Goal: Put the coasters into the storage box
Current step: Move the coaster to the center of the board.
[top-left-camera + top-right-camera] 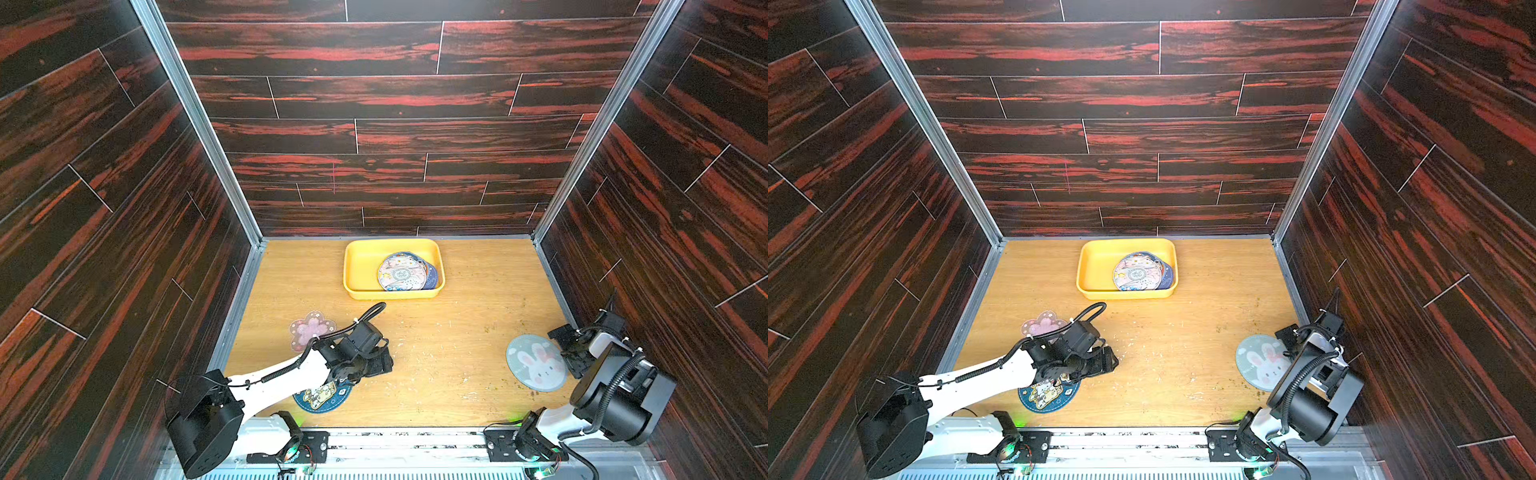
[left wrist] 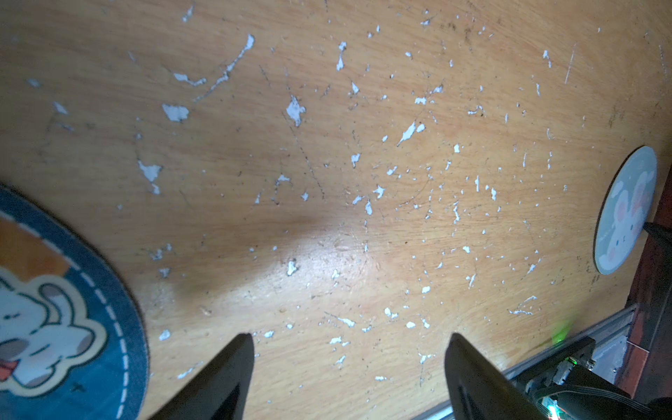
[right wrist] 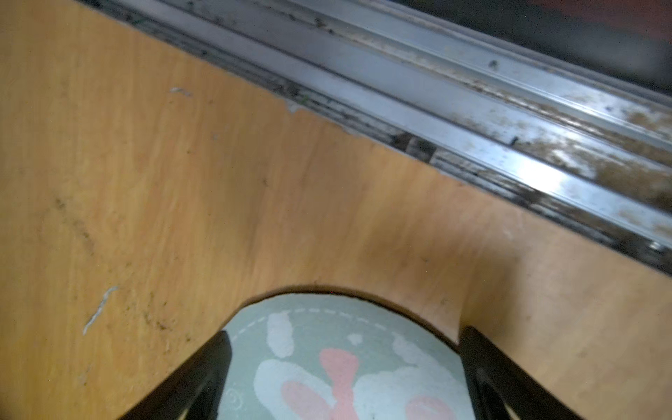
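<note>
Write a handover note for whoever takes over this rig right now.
Left gripper: open, empty, over bare table beside the blue cartoon coaster.
Right gripper: open, straddling the edge of the bunny coaster, which lies flat.
Done: a few round coasters overlap in the storage box.
Left: bunny, blue cartoon and pink blossom coaster, all on the table.

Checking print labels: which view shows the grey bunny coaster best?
A top view: the bunny coaster lies almost whole, only one edge hidden by the right gripper. The right wrist view shows just part of it, close and blurred, between open jaws. The left wrist view shows it small, slanted and far off.
</note>
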